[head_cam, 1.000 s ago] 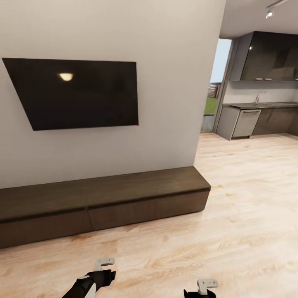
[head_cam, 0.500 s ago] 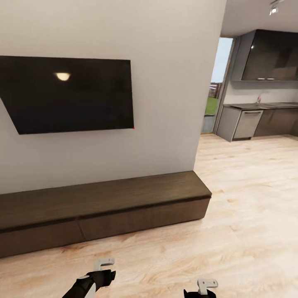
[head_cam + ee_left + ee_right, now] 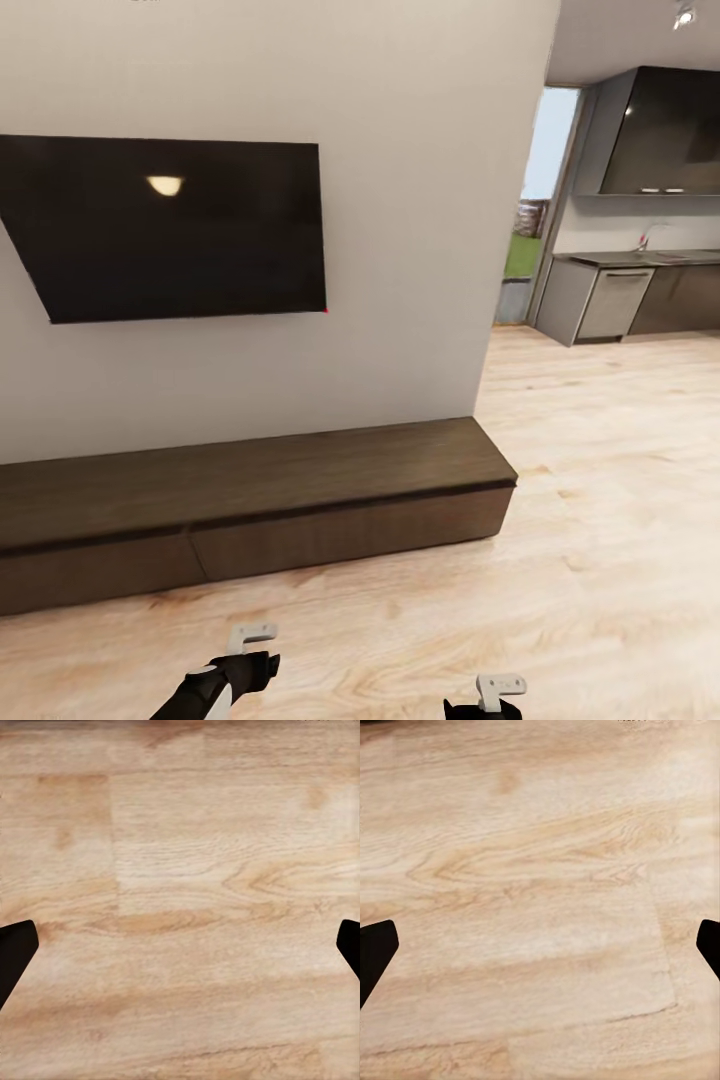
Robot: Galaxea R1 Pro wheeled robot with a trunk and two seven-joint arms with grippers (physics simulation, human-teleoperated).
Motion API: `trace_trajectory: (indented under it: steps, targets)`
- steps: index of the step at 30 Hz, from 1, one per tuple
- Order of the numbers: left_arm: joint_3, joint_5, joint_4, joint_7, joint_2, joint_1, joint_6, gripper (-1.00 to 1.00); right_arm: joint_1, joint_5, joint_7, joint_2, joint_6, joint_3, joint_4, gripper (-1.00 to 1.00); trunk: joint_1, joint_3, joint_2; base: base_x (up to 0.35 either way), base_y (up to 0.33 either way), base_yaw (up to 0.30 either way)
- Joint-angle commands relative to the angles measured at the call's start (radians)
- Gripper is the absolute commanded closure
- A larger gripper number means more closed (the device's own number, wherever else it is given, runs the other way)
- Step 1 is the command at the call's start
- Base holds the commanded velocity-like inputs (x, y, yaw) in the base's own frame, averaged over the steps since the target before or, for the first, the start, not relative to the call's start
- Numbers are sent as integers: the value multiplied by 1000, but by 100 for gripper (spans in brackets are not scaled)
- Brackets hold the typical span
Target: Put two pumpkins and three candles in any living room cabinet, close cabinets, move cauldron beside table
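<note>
**Parked in front of the TV wall, both arms tucked low, nothing in hand**

Head cam has me facing the long low dark-brown cabinet (image 3: 260,500) that runs along the base of the grey wall (image 3: 400,200). Its fronts are flush and pushed in as far as I can see, with a seam between two of them a bit left of centre. The cabinet's right end stops just about at the wall's corner. Above it hangs a big black TV (image 3: 170,230) with a ceiling light glinting off the screen.

My left arm pokes up from the bottom edge of the head view, forearm angled up and inward, and the left gripper (image 3: 250,650) sits low over the light wood floor (image 3: 600,560), well short of the cabinet. The right gripper (image 3: 497,692) barely peeks in at the bottom, a little further right, also hanging over bare planks.

On the left wrist cam I see the two dark fingertips (image 3: 15,952) way out at opposite edges, so that one's spread wide with just floor between them. Same story on the right wrist cam: fingertips (image 3: 375,952) far apart, nothing gripped, wood grain underneath.

Past the wall's corner on the right the room opens into a kitchen, with dark upper cupboards (image 3: 660,130), a counter with a dishwasher (image 3: 615,305) under it, and a bright doorway (image 3: 545,200) showing some green outside.
</note>
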Motion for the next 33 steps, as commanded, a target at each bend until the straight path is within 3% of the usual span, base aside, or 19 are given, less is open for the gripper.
trace_trajectory:
  steps: [1,20,33]
  targets:
    - [-3,10,-2,1,0,0,6,-100,0,2,-2,0,2,1,-1,-100,0,-1,-1,0,-8,176]
    - [-3,10,-2,1,0,0,4,-100,0,3,1,-1,-51,30,-1,-100,0,-1,-1,83,32,36]
    - [-2,10,-2,2,0,1,4,-100,0,2,-6,-1,-49,30,-3,-100,0,-1,-1,275,0,0]
